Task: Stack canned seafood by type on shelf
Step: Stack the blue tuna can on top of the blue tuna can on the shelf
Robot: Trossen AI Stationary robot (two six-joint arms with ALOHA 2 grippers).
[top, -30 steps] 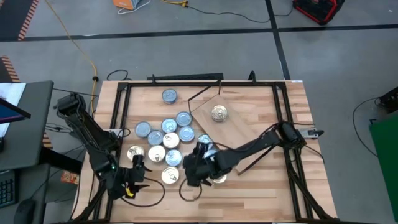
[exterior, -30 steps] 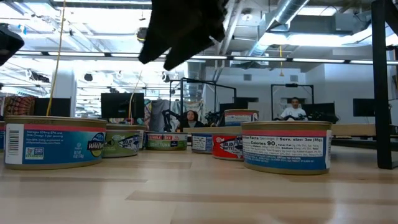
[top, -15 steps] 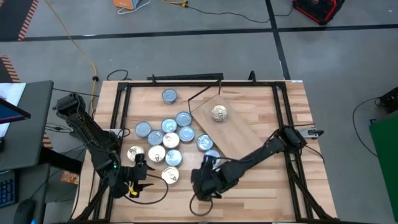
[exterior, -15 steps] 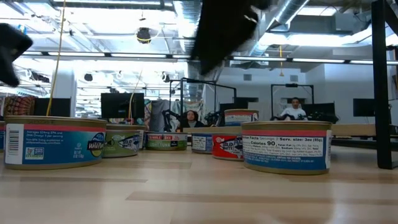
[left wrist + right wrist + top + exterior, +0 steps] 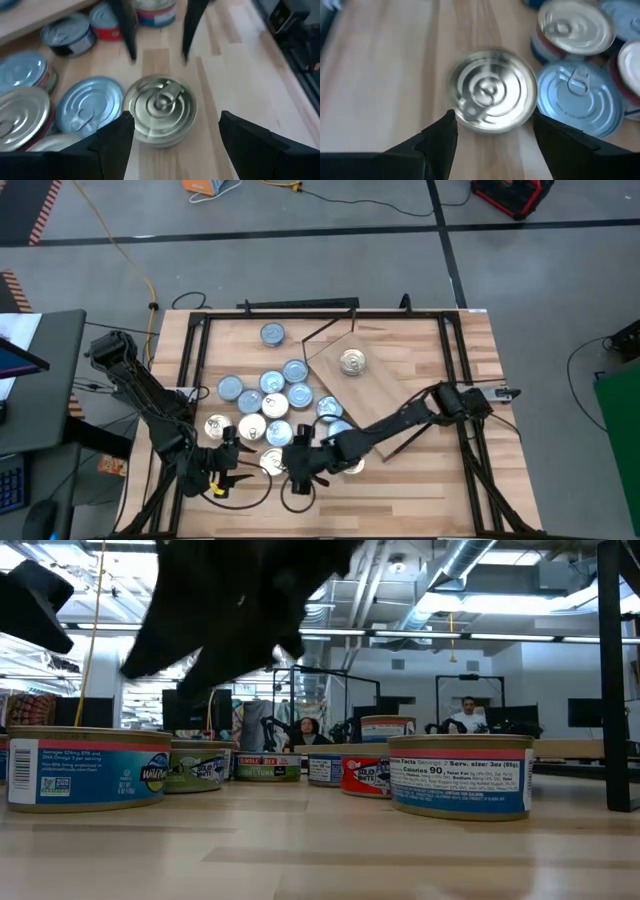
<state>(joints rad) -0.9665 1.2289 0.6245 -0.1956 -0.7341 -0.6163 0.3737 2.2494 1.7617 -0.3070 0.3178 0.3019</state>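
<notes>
Two spread pincers, left (image 5: 228, 463) and right (image 5: 297, 467), flank one tin (image 5: 271, 463) at lower centre, apparently both lining up to grab it for the shelf (image 5: 375, 385) at centre.

A red case (image 5: 513, 194) and yellow cable (image 5: 128, 255) lie on the floor.

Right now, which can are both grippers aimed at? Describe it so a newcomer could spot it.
Start at the wooden table and find the cluster of cans left of the slanted shelf board. Go to the cluster's near edge, by the front of the table. The can lies there between the left gripper and the right gripper, both open; its gold-tinted lid with a pull tab stands out beside silver-blue lids.
</notes>
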